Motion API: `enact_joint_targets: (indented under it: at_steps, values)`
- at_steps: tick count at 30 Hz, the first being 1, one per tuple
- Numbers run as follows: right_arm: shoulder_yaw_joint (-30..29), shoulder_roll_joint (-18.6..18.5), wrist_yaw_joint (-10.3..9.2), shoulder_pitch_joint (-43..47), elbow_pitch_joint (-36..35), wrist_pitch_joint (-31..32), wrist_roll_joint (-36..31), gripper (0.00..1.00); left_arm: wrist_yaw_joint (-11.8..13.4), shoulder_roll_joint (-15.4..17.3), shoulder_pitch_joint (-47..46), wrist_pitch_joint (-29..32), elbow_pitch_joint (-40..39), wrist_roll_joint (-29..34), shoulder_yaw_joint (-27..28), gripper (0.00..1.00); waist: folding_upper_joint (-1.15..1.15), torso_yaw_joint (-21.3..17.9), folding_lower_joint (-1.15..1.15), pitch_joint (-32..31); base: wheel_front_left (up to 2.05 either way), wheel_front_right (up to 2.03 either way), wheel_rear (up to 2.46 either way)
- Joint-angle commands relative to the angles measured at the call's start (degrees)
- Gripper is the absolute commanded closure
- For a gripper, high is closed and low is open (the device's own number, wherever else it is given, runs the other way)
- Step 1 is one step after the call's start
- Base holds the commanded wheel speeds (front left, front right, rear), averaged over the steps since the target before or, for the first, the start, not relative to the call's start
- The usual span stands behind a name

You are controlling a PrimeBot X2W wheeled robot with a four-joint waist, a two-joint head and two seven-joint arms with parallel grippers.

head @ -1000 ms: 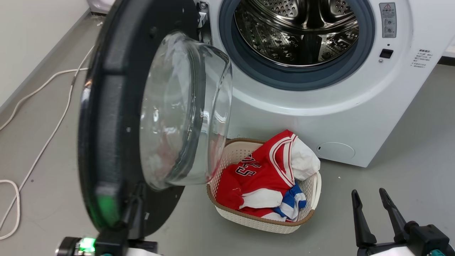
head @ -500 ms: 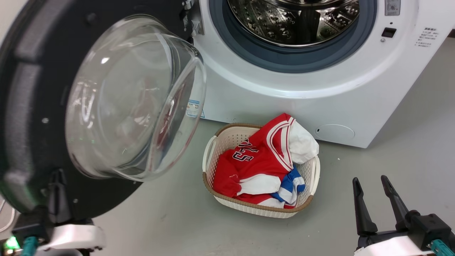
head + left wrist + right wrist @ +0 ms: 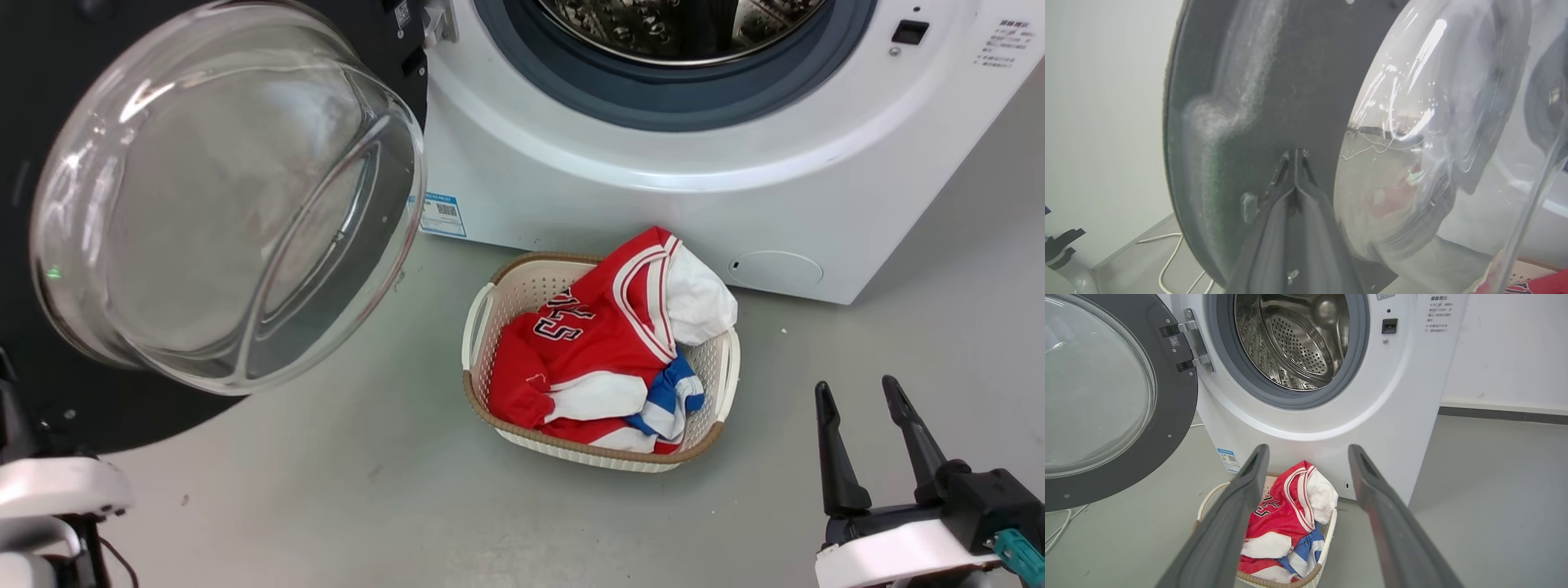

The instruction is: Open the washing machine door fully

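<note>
At the washing machine (image 3: 653,204), our closed left pincer (image 3: 1295,154) touches the washing machine door (image 3: 220,196).
Our right pincer (image 3: 854,385) hangs with fingers spread.

One washing machine (image 3: 1331,428), with one round door (image 3: 1180,396), one clear glass bowl (image 3: 220,196) at its centre and one metal hinge (image 3: 1196,343). One steel drum (image 3: 1298,339), one grey gasket (image 3: 1227,355) ringing it. One blue sticker (image 3: 442,214) and one round flap (image 3: 774,269) low on the front. One laundry basket (image 3: 478,314); in it one red jersey (image 3: 588,343), plus white and blue-and-white cloth, pieces not countable. Two grippers, left gripper (image 3: 1295,155) and right gripper (image 3: 855,385), two dark fingers (image 3: 1229,522) each. White cable (image 3: 1057,531) on the floor, number of strands unclear.
</note>
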Motion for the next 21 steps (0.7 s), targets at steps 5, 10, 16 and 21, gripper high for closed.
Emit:
enact_joint_targets:
  at_steps: [5,10,16,21]
  values:
    - [0.4,0.2,-0.01,-1.7,-0.2,-0.1,-0.8,0.00,-2.1,2.0,-5.1,0.2,5.6,-1.0,2.8,1.00,0.00,-0.4,0.00,1.9,0.00,0.00,0.00]
    - [0.5,0.2,-0.01,-2.6,-0.4,-0.1,-1.0,0.00,-3.5,3.4,-8.5,0.2,9.1,-1.2,5.5,1.00,0.00,-1.1,0.00,3.1,0.00,0.00,0.00]
    - [0.2,0.2,-0.01,-3.3,-0.6,-0.1,-1.4,0.00,-5.2,5.3,-12.1,0.1,12.3,-0.4,8.1,1.00,0.00,-1.6,0.00,4.2,0.00,0.00,0.00]
    - [0.4,0.2,-0.01,-3.5,-0.5,-0.1,-1.5,0.00,-6.5,6.0,-14.5,0.0,14.8,0.3,9.7,1.00,0.00,-2.0,0.00,4.7,0.00,0.00,0.00]
